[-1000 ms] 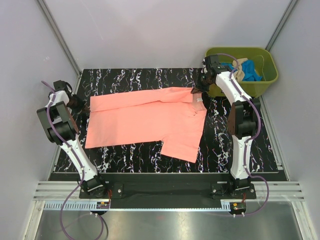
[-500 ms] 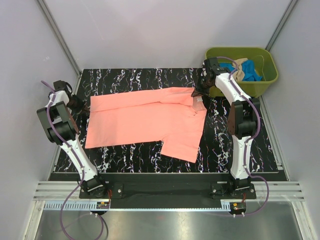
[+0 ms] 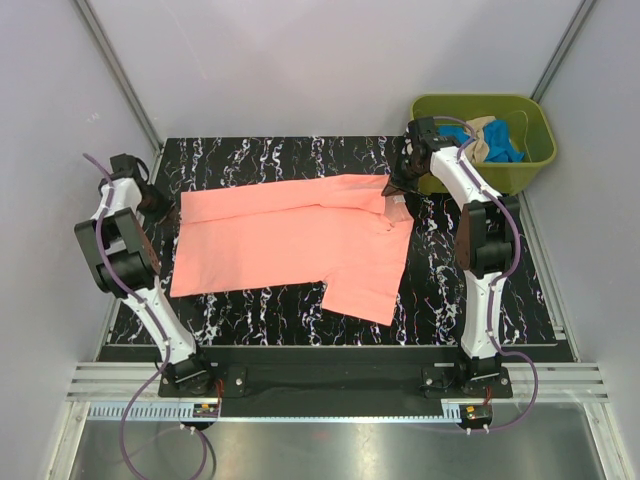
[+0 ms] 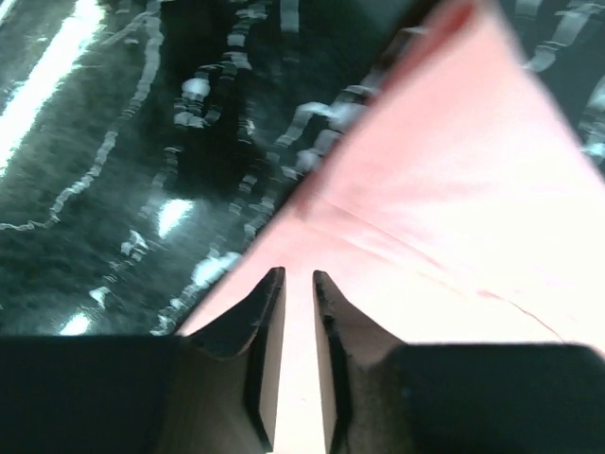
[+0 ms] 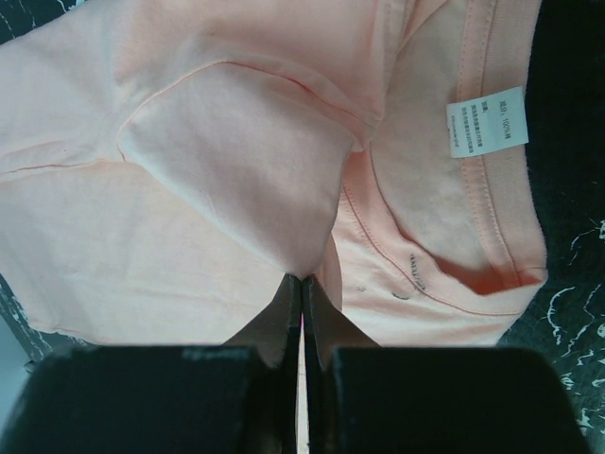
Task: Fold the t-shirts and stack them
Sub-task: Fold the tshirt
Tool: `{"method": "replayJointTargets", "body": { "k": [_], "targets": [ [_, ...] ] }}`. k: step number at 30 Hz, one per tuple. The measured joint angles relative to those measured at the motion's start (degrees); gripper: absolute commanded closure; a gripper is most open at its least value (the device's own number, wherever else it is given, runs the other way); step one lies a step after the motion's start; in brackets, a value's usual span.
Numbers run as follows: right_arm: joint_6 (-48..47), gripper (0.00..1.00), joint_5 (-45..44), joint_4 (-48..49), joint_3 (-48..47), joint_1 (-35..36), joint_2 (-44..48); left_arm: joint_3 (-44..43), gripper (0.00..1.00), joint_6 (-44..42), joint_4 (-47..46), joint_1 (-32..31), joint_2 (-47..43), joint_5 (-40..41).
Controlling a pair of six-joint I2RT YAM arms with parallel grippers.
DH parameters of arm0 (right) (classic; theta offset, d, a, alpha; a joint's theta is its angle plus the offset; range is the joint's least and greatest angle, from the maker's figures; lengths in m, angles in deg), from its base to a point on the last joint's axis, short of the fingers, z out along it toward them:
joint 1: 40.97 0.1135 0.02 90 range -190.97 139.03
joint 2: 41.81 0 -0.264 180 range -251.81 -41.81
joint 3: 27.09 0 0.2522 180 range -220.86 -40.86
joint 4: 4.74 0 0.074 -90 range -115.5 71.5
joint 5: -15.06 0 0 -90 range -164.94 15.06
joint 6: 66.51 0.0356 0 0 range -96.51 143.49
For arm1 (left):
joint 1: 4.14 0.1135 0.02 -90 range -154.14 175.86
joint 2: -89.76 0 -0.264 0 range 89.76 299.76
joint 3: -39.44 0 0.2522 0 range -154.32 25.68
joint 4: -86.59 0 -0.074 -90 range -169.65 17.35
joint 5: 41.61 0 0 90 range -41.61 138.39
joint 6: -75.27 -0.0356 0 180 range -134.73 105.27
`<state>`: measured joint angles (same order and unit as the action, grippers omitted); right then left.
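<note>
A salmon-pink t-shirt (image 3: pixel 290 235) lies spread flat across the black marbled table (image 3: pixel 300 155), collar to the right. My left gripper (image 3: pixel 157 200) sits at the shirt's left hem. In the left wrist view its jaws (image 4: pixel 299 276) stand slightly apart, with pink cloth (image 4: pixel 454 189) showing through the narrow gap. My right gripper (image 3: pixel 396 183) is at the collar end. In the right wrist view it (image 5: pixel 302 279) is shut on a raised fold of the pink shirt (image 5: pixel 189 189), next to the white neck label (image 5: pixel 487 121). A blue t-shirt (image 3: pixel 506 148) and a beige one (image 3: pixel 484 130) lie bunched in the tub.
An olive-green plastic tub (image 3: pixel 530 165) stands at the back right corner, just behind the right arm. Grey walls close in the table on the left, back and right. Bare marbled surface (image 3: pixel 470 300) shows along the front and right of the shirt.
The left jaws have parted from shut to a narrow gap, and the left wrist has shifted slightly back. The right gripper keeps its pinch and has hardly moved.
</note>
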<state>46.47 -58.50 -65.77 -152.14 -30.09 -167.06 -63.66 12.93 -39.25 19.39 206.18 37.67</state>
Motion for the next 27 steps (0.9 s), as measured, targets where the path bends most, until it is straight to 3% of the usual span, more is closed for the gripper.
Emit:
{"method": "replayJointTargets", "body": {
  "k": [5,9,16,27],
  "targets": [
    [2.12,1.0,1.16,0.07,0.0,0.35,0.04,-0.33,0.81,1.03,-1.73,-3.1,-2.73,-0.13],
    [4.74,1.0,1.36,0.22,0.94,0.7,0.92,-2.51,0.83,1.51,-1.86,-4.94,-0.09,-0.85],
    [10.58,1.0,1.27,-0.59,2.32,0.81,3.21,-6.4,0.84,1.53,-0.37,-5.01,8.87,-0.85],
    [14.86,1.0,0.79,-2.64,2.34,0.81,4.85,-7.8,0.83,-0.04,1.03,-4.79,9.33,0.28]
  ]
}}
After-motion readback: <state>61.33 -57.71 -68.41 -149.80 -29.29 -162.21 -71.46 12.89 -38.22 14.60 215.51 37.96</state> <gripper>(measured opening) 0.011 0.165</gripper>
